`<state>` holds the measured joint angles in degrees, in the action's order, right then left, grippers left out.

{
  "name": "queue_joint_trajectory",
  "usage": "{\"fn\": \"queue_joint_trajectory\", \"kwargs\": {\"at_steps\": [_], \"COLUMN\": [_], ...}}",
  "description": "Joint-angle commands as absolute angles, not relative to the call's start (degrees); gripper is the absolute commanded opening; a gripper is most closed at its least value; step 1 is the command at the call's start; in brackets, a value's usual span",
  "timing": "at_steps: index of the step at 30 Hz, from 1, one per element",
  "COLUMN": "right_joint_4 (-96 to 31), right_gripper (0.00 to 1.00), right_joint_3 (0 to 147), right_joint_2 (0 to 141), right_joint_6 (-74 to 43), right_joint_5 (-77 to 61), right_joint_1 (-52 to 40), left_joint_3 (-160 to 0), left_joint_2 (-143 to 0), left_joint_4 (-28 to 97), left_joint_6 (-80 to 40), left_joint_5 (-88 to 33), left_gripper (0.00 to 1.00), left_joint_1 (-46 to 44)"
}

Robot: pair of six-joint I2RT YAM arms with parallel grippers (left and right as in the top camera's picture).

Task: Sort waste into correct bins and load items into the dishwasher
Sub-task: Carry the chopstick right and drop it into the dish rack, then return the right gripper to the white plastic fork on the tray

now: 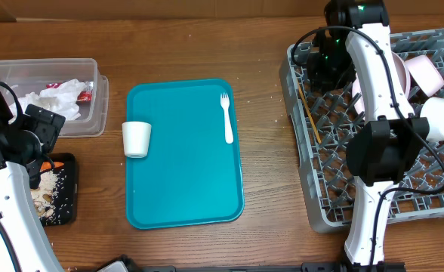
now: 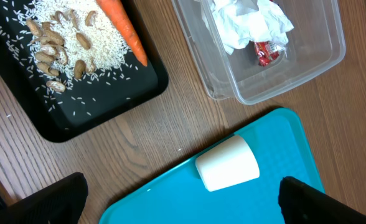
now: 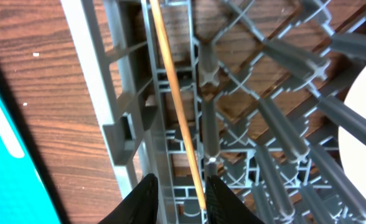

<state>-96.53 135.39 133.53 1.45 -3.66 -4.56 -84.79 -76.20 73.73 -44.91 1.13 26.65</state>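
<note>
- Holds the left claw (image 2: pixel 183 183) spread wide and empty, to the left of the white cup (image 2: pixel 228 163).
- Finds that cup on its side across the left edge of the teal tray (image 2: pixel 164 199), partly over the wooden surface (image 2: pixel 170 118).
- Shows the white fork (image 1: pixel 226 117) flat on the same tray near its far right corner, tines pointing away from the robot, well apart from the cup.
- Sets the right claw (image 3: pixel 183 202) low over the left wall of the grey dish rack (image 3: pixel 117 134), fingers parted a little, wider than the thin wooden stick (image 3: pixel 177 106) that runs between them.
- Leaves that stick lying along the rack's grid, just inside the wall.
- Has a pink bowl (image 1: pixel 424 72) and a white bowl (image 1: pixel 442 117) in the rack, on its right side, beside the right arm.
- Contains, in the clear tub (image 2: pixel 201 56), crumpled white napkins (image 2: pixel 248 22) and the red wrapper (image 2: pixel 269 51), touching each other.
- Carries, on the black tray (image 2: pixel 108 106) just beside the tub, scattered rice and nuts (image 2: pixel 58 43) with the carrot (image 2: pixel 124 28) along one side.
</note>
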Motion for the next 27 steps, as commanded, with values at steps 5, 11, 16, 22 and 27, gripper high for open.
{"fn": "queue_joint_trajectory", "kwargs": {"at_steps": [5, 11, 16, 22, 27], "right_joint_4": [-95.0, -90.0, -79.0, -61.1, -52.2], "right_gripper": [0.35, 1.00, 1.00, 1.00, 1.00], "right_joint_3": [135.5, 134.6, 127.3, 110.2, 100.3], "right_joint_2": [123.5, 121.6, 123.4, 123.9, 123.9], "right_joint_6": [-3.3, -3.3, -14.7, -21.9, -25.4], "right_joint_5": [-6.8, -20.8, -9.2, 0.0, -0.1], "right_joint_1": [-9.9, -18.3, -27.0, -34.4, -35.1], "left_joint_3": [-85.3, -85.3, -85.3, -85.3, -85.3], "left_joint_2": [-76.5, -76.5, -76.5, -76.5, -76.5], "left_joint_4": [73.6, 73.6, 73.6, 73.6, 73.6], "left_joint_6": [-45.4, -45.4, -45.4, -45.4, -45.4], "left_joint_5": [1.5, 1.5, 1.5, 1.5, 1.5], "left_gripper": [1.00, 1.00, 1.00, 1.00, 1.00], "left_joint_1": [26.6, 26.6, 26.6, 26.6, 26.6]}}
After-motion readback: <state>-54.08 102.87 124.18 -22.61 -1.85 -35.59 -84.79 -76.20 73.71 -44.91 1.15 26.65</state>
